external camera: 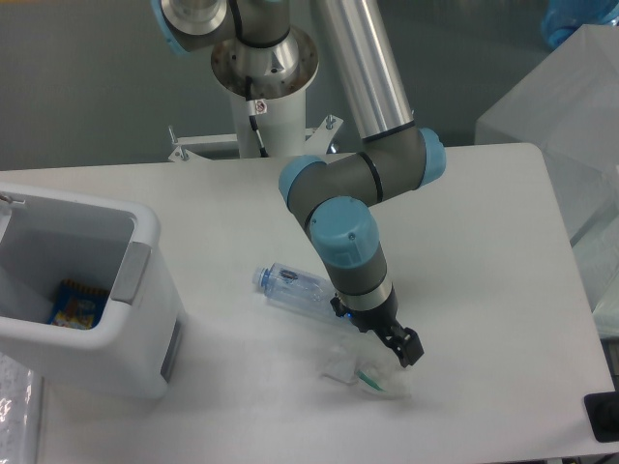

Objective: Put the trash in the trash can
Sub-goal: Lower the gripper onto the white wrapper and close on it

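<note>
pincer (395, 350) hovers low, just above the crumpled wrapper (366, 372); opening can't be told, nothing visibly held. best lower straight, centring the wrapper before closing.

My gripper (395, 346) is hanging low over the table (484, 251), and the bottle (302, 291) is lying just to its left, blocking a sideways pass there. The wrapper (363, 373) is lying right under my fingers. Bare tabletop is stretching between bottle and trash can (87, 290), whose open top is holding only a snack packet (75, 304).
</note>
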Motion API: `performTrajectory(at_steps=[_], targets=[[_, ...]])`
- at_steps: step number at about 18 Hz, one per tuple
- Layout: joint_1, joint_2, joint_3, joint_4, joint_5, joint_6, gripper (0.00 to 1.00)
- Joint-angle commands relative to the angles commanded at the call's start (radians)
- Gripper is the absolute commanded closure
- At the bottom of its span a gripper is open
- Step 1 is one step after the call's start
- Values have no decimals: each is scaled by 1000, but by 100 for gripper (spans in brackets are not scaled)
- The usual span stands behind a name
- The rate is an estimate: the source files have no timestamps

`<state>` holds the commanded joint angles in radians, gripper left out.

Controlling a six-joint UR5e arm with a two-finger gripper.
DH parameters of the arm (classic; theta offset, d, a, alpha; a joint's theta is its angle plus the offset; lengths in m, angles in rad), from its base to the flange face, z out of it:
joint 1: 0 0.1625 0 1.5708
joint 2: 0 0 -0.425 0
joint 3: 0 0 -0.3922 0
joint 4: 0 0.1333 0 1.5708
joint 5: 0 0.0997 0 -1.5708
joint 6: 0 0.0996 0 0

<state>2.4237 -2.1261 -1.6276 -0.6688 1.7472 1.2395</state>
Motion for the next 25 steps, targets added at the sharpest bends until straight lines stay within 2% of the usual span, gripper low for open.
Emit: performTrajectory(at_steps=[5,7,11,18,21,25], targets=[[-2,0,8,0,-6,-46,67],[-6,-2,11,0,-8,-52,74],[-8,0,12,0,-9,-71,80],[-8,3,29,0,-44,-98,81],[-8,3,29,0,-44,-127,90],[-20,6,31,0,-46,-143,95]])
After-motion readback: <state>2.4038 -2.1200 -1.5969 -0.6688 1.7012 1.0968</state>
